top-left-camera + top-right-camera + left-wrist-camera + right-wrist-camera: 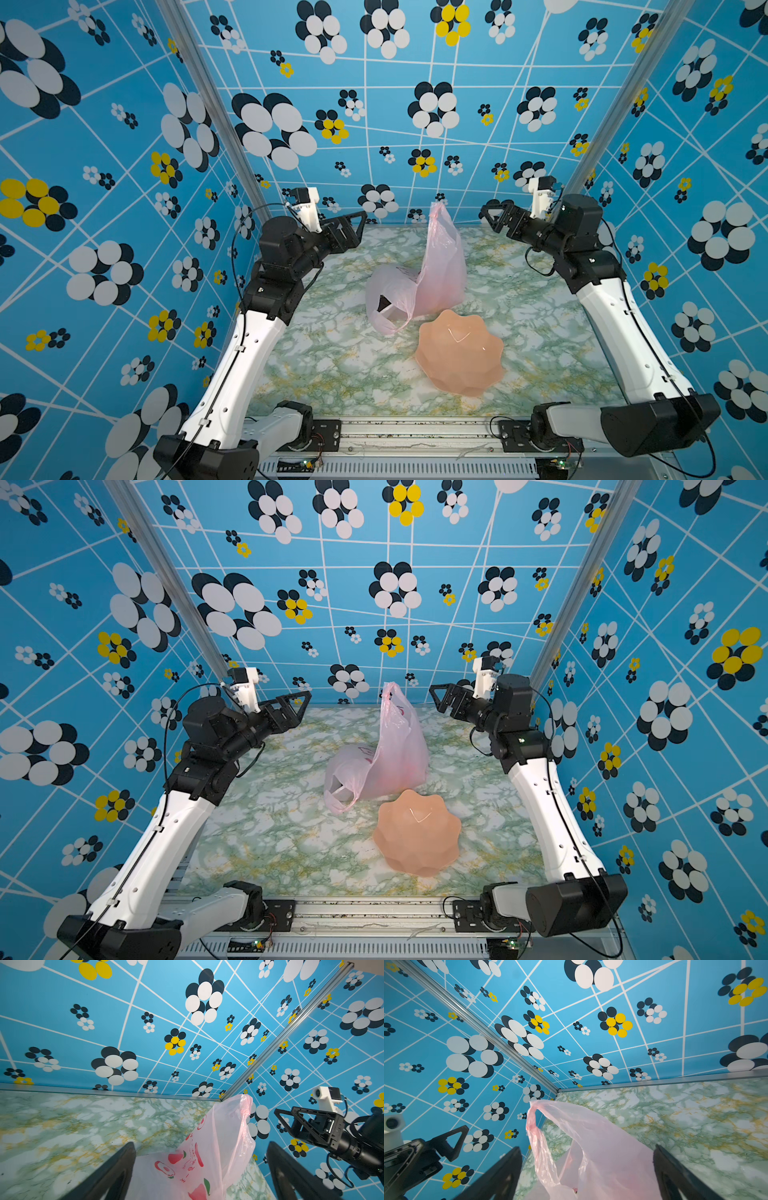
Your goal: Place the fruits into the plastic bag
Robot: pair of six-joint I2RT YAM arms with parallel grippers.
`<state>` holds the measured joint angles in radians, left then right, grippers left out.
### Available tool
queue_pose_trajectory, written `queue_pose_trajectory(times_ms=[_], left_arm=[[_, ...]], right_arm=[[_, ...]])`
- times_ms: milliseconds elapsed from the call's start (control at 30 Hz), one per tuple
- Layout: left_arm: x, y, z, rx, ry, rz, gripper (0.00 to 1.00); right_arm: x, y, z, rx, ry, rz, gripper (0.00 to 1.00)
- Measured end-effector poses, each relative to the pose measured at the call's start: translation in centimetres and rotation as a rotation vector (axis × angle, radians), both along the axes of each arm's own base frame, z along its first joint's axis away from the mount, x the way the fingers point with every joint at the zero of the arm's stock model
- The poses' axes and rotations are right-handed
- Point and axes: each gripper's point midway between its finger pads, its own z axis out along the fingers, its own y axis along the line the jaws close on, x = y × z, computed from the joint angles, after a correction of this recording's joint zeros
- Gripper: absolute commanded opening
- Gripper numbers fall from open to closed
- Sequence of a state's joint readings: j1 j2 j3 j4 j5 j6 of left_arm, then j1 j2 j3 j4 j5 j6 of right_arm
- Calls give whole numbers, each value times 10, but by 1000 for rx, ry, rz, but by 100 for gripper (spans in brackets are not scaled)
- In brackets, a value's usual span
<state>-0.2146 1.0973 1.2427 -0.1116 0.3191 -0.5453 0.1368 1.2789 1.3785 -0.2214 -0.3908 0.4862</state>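
Both grippers open and empty, with the pink bag standing free between them.

On the green-and-white marbled table [332,365], the black left gripper [360,227] hangs at 10 o'clock from the bag, its jaws wide apart and holding nothing. Well clear of it, the thin translucent pale pink plastic bag [440,266] sits a little beyond the middle of the table, with one loop handle [437,210] standing upright toward 12 o'clock. Its red fruit prints [164,1168] show in the left wrist view. I cannot tell what lies inside; only a dark patch [384,303] shows at the low opening. The rigid peach-pink scalloped bowl [457,353] lies at 5 o'clock, just beside the bag. The black right gripper [488,219], at 2 o'clock, also has its jaws spread and is empty.
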Motion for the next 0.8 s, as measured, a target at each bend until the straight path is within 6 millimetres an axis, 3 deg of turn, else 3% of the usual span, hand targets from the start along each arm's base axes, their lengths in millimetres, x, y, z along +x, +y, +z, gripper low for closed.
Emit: queue_pose_trajectory(times_ms=[267, 600, 800], left_arm=[[-18, 28, -31, 64, -121, 139, 99], [-35, 57, -66, 114, -232, 290, 99], [-45, 69, -79, 158, -268, 348, 99]], right_arm=[[-17, -28, -27, 30, -226, -157, 99], [-45, -63, -20, 15, -459, -343, 99], [-58, -85, -45, -47, -464, -460, 99]])
